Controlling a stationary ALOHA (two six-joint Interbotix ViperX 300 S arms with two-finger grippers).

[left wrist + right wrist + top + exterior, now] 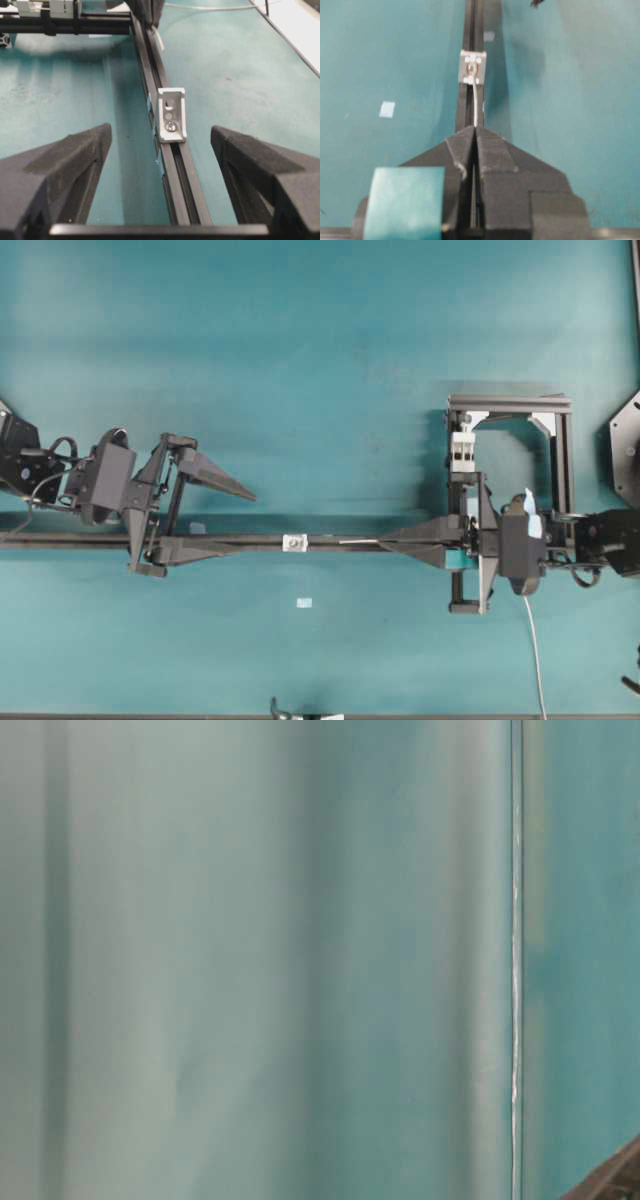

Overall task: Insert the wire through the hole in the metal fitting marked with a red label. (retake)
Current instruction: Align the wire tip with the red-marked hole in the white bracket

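The silvery metal fitting [293,541] sits on the black rail [90,540]. In the right wrist view the fitting [472,67] shows a red ring round its hole [471,67]. My right gripper [385,540] is shut on the thin pale wire [478,102]. The wire [360,541] sticks out leftward along the rail, and its tip stops a little short of the fitting. My left gripper [248,520] stands open on the other side, one finger over the rail. In the left wrist view the fitting [171,114] and its hole [170,104] lie ahead, between the spread fingers [75,165].
A black frame [510,405] with a white clamp block [462,450] stands behind the right arm. A small pale tape patch [304,602] lies on the teal mat in front of the rail. A white cord [535,650] trails from the right wrist toward the front edge.
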